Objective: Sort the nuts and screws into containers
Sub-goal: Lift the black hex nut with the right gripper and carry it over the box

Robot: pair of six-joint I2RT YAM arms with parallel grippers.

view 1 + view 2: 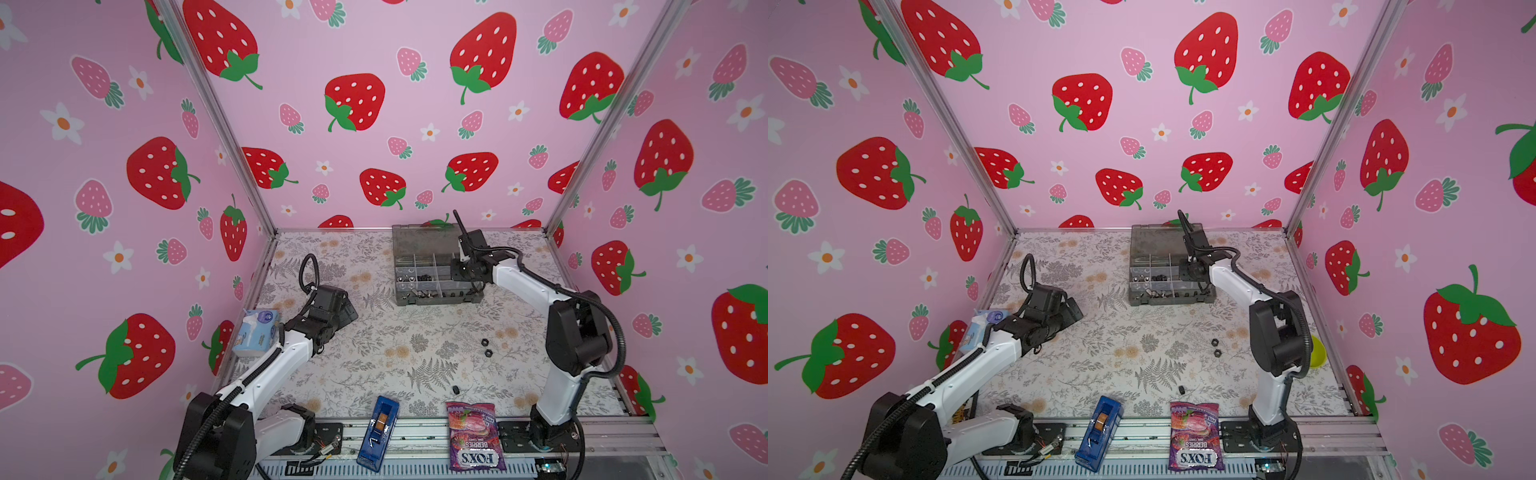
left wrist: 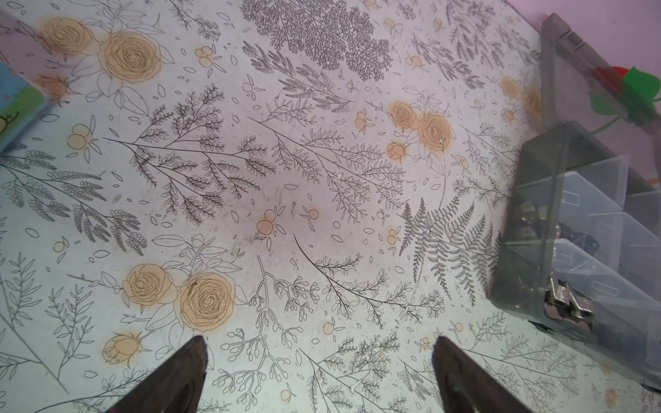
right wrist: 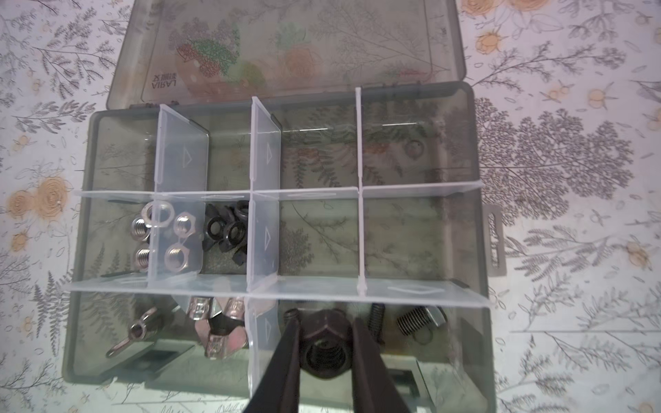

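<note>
The right fingers [image 3: 282,357] are pinched nearly together on a black hex nut [image 3: 323,343], one finger against each side, with its threaded hole facing the wrist camera. They hang over a cell in the row farthest from the hinged lid [image 3: 286,46] of the smoky grey translucent plastic organiser box [image 3: 481,250]. The lid lies open. I cannot tell whether the nut touches the cell floor. A black screw [image 3: 377,318] and a silver threaded screw [image 3: 415,321] lie in that cell. Silver winged nuts [image 3: 218,321] fill the cell beside it. In the middle row, shiny silver nuts [image 3: 171,232] and black nuts [image 3: 229,229] sit in adjoining cells.

The left fingers [image 2: 179,375] are spread wide and hold nothing, above the flower-printed table [image 2: 322,178], well apart from the box.

In both top views a loose black nut [image 1: 484,342] [image 1: 1215,342] lies on the table with a second loose nut [image 1: 488,353] [image 1: 1217,353] just beside it. A small black piece [image 1: 456,390] [image 1: 1181,389] lies near the purple candy bag [image 1: 476,436].
</note>
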